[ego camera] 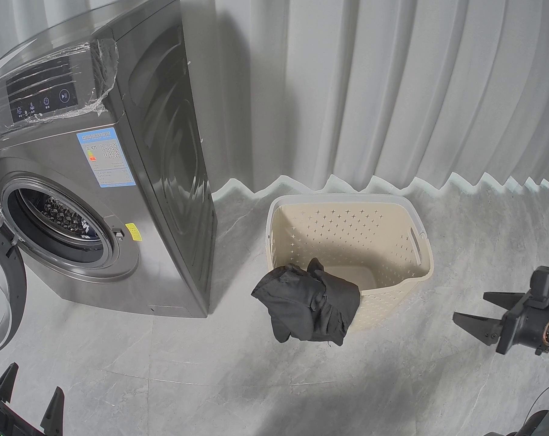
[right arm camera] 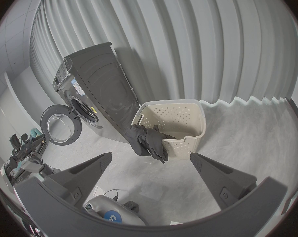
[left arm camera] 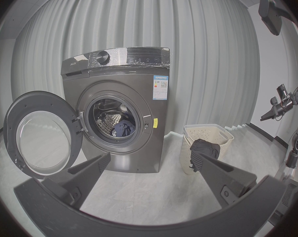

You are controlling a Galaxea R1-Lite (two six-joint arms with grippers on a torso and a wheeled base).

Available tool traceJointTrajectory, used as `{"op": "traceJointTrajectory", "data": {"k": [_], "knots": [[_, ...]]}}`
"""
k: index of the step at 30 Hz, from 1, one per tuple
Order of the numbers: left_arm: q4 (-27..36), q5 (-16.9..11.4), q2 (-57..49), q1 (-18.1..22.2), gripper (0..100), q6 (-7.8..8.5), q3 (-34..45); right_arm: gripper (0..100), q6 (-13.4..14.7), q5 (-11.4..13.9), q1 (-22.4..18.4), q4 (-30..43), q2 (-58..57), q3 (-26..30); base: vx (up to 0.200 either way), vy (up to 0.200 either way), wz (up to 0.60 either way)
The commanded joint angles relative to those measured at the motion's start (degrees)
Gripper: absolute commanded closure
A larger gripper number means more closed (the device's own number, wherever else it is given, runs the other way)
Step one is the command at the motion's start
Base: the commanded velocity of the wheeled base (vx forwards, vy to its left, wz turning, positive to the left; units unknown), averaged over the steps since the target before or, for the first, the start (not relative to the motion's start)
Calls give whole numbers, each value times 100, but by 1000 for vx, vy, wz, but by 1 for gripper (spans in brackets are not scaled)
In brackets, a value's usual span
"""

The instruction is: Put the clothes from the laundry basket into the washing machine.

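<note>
**Desk:** Where are we on the load?

**Me:** Partway, by my read. The washing machine (ego camera: pixel 105 171) stands just beside the laundry basket (ego camera: pixel 347 202), its door (left arm camera: pixel 43 132) swung wide open. Through my left wrist camera I see a dark cloth (left arm camera: pixel 124 129) lying low in the drum (left arm camera: pixel 106 114), so I judge at least one piece is in.

**Desk:** And what's left?

**Me:** One black garment (ego camera: pixel 307 301). It's draped over the basket's rim on the side nearest me, bunched up, with most of it hanging down the outside wall and clear of the floor (ego camera: pixel 226 364). It's the one piece I can see at the basket. What I can see of the inside looks bare, though the near wall hides part of the bottom.

**Desk:** Claws?

**Me:** Left claw (ego camera: pixel 35 379) is spread wide, holding nothing and touching nothing. It sits well apart from the basket, off on the washer's side, and it faces the open door. Right claw (ego camera: pixel 471 307) is wide too, with nothing between its fingers. It's off the basket's other side, near but not touching, and its tips point toward the basket.

**Desk:** So what's next?

**Me:** Pick that garment off the rim and carry it across to the drum. I'd say the right claw has the shorter reach. Loose folds like that could slip or snag on the rim, so I want a deep bite.
</note>
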Motion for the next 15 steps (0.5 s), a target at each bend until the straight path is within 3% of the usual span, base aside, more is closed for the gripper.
{"op": "traceJointTrajectory", "data": {"k": [1,15], "knots": [[0,10,-93,1,0,-4,84,0,87,-25,279,-727,1520,-109,0,0,0],[0,1,-93,1,0,-4,92,0,167,-271,552,-2212,3427,-276,0,0,0]]}}
